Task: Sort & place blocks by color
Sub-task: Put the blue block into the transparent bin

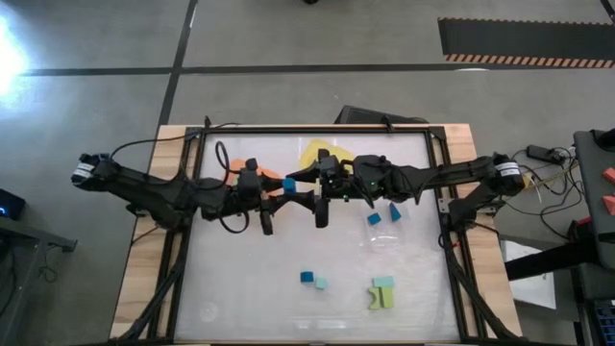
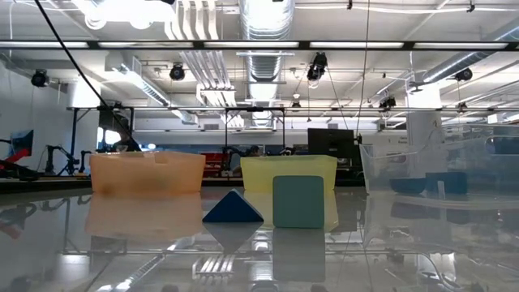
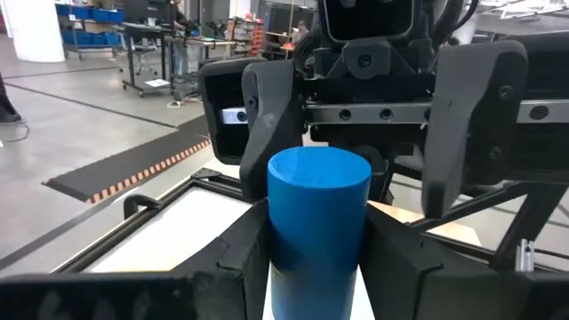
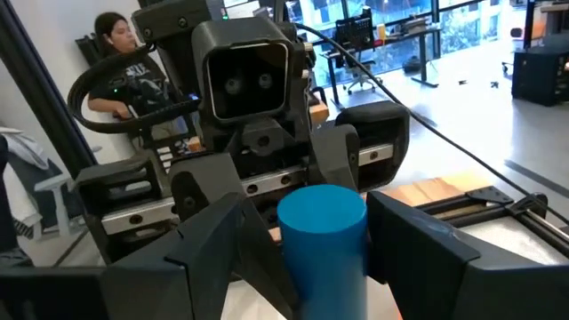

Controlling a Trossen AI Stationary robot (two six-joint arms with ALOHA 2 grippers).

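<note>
Wrist views showed a handover of the blue cylinder [image 3: 318, 218].
Left gripper [image 3: 316, 258] clamped it; right gripper [image 4: 307, 244] straddled it, unclosed — early release risked a drop.

Clamped between the fingers of the left gripper [image 3: 317, 227], and inside the spread fingers of the right gripper [image 4: 307, 222] facing it: blue plastic cylinder block [image 3: 318, 191]. Just behind both grippers, yellow plastic tray [image 1: 312, 152]. Beneath the left gripper's wrist, orange plastic tray [image 1: 272, 174]. Beyond the right gripper's near side, clear plastic tray [image 2: 381, 170] holding two blue blocks [image 1: 374, 219].
</note>
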